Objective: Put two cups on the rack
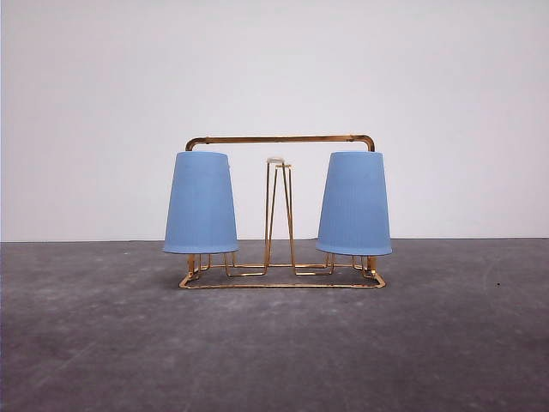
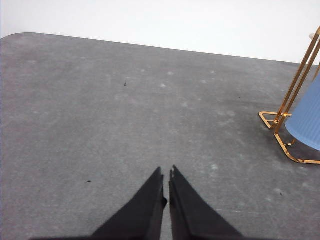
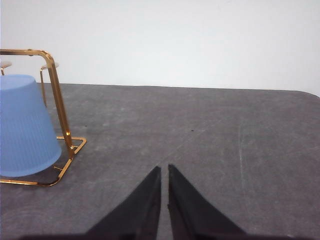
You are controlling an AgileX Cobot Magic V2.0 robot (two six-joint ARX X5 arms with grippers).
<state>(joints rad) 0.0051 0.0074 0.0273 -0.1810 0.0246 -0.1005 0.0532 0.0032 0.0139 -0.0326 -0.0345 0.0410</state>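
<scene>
My gold wire rack (image 1: 282,138) stood far back on the grey table (image 1: 274,343). Two light blue ribbed plastic cups hung upside down on it, one at the left end (image 1: 201,203), one at the right (image 1: 354,204). My left gripper (image 2: 166,172) and right gripper (image 3: 164,170) were pressed together, clasping nothing.

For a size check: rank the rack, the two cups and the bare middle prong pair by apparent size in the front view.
1. Rack, widest overall.
2. Left cup and right cup: they look alike, so unranked.
3. Middle prong pair, thinnest.
</scene>
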